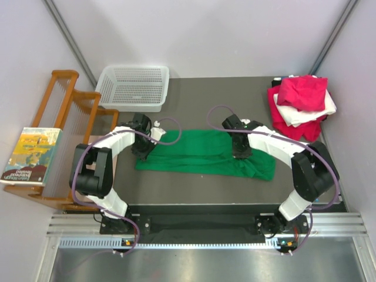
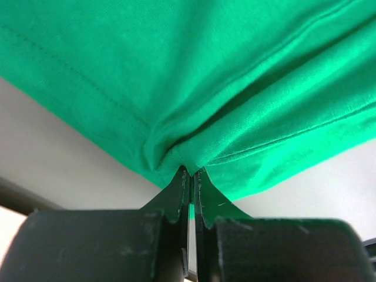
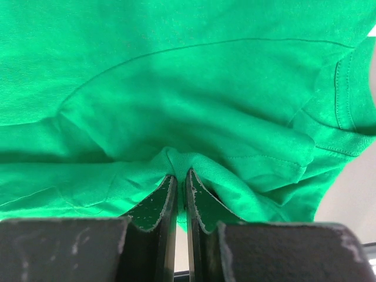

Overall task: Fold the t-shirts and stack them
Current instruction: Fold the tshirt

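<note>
The green t-shirt (image 1: 202,154) lies folded into a long band across the middle of the dark table. My left gripper (image 1: 144,151) is shut on its left end; the left wrist view shows the green cloth (image 2: 223,88) pinched between the black fingertips (image 2: 176,191). My right gripper (image 1: 241,153) is shut on the shirt near its right end; the right wrist view shows a fold of green cloth (image 3: 176,88) pinched between the fingertips (image 3: 161,197). A pile of magenta-pink (image 1: 302,91), white (image 1: 305,114) and red (image 1: 288,126) shirts lies at the back right.
A white mesh basket (image 1: 134,87) stands at the back left. A wooden rack (image 1: 64,117) with a book (image 1: 32,155) stands left of the table. A metal rail (image 1: 205,232) runs along the near edge by the arm bases.
</note>
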You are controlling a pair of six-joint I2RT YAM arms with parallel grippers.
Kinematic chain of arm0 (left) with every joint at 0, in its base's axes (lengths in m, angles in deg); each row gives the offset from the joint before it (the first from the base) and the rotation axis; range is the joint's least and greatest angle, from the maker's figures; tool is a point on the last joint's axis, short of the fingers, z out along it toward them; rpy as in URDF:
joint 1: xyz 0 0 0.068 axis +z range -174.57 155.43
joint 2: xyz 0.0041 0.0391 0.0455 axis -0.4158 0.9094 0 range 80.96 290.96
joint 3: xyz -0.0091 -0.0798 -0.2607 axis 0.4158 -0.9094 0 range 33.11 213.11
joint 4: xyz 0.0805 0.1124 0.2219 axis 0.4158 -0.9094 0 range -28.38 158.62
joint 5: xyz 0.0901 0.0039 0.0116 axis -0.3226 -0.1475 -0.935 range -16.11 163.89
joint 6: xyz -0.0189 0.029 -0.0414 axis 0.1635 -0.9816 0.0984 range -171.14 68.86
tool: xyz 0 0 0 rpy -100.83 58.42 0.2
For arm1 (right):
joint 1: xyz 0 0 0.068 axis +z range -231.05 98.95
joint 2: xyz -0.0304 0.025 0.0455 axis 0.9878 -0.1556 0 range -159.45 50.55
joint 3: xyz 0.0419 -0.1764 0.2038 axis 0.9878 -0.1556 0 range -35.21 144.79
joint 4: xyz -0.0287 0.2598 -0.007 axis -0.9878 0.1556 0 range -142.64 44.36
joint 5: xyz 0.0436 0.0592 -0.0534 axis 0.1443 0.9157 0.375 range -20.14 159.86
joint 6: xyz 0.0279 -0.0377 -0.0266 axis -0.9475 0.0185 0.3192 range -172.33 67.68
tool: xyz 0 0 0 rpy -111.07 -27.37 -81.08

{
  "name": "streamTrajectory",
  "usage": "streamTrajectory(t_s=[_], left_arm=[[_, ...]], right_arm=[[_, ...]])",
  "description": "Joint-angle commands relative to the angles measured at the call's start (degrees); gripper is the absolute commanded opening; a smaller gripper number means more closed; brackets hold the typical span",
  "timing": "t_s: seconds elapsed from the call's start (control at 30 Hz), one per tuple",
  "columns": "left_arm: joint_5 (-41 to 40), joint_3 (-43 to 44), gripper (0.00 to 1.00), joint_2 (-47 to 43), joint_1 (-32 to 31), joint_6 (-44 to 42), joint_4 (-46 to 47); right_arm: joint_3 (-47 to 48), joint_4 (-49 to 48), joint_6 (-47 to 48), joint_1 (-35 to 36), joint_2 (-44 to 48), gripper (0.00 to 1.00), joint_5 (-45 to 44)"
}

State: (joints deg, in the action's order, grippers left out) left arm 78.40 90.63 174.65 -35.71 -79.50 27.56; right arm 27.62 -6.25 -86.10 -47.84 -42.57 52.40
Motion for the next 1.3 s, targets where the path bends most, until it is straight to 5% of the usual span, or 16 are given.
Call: streamTrajectory(t_s=[0.0, 0.67, 0.77, 1.1, 1.13, 1.23, 1.27], left_arm=[[-0.7, 3.0, 0.0, 0.8, 0.4, 0.4, 2.3], [-0.6, 3.7, 0.0, -0.7, 2.3, 0.1, 1.9], [0.0, 4.3, 0.14, -0.4, 2.3, 0.3, 1.9], [0.1, 4.3, 0.05, -2.3, 3.7, 2.9, 4.8], [0.1, 4.4, 0.09, -2.5, 3.8, 3.3, 5.1], [-0.2, 3.9, 0.63, -2.8, 3.9, 4.0, 6.0], [-0.4, 3.6, 0.97, -3.1, 3.9, 4.1, 6.3]], right_arm=[[3.1, -1.7, 0.9, -0.8, 0.7, 0.07, 0.9], [4.1, -4.5, 2.1, -5.5, -2.7, 0.06, 1.4], [4.4, -4.8, 2.3, -5.7, -3.6, 0.06, 1.4], [6.3, -5.5, 2.7, -7.8, -5.4, 0.05, 2.5], [6.7, -5.6, 2.8, -7.9, -5.6, 0.05, 2.6], [7.6, -5.8, 3.1, -8.3, -6.4, 0.05, 2.9], [7.7, -6.0, 3.0, -8.4, -6.6, 0.05, 3.1]])
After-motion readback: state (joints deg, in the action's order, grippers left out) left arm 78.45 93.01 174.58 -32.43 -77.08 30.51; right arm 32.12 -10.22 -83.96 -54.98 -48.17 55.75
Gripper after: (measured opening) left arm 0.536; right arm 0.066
